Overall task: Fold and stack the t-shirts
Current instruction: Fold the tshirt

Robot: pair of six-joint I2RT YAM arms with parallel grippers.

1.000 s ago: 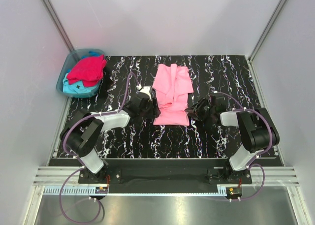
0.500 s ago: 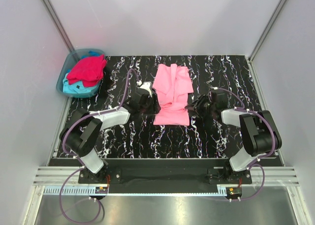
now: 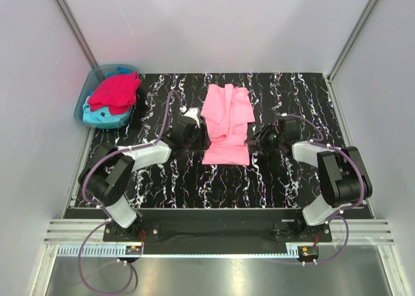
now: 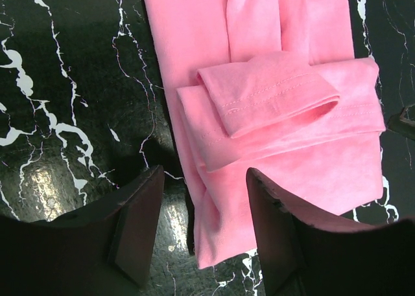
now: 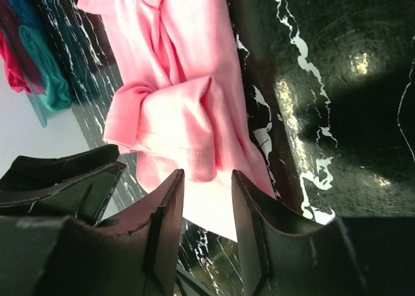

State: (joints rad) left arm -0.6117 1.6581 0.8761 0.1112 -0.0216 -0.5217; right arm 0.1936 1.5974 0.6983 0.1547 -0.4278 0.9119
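Note:
The light pink t-shirt (image 3: 225,124) lies partly folded in a long strip at the table's middle, sleeves folded over. My left gripper (image 3: 200,138) is open at its left edge. In the left wrist view the shirt's edge (image 4: 214,199) lies between the open fingers (image 4: 137,225). My right gripper (image 3: 255,140) is open at the shirt's right edge. In the right wrist view the pink cloth (image 5: 175,95) lies just beyond its fingers (image 5: 165,225). The crimson t-shirt (image 3: 115,92) and turquoise t-shirt (image 3: 104,116) lie bunched in the tub.
A translucent blue-green tub (image 3: 83,105) stands off the table's far left corner. The table is black marble (image 3: 305,95) with white walls round it. The left gripper's fingers (image 5: 58,179) show in the right wrist view, across the shirt.
Both grippers have crept a little away from the near edge along the pink shirt's sides. The shirt has not visibly moved.

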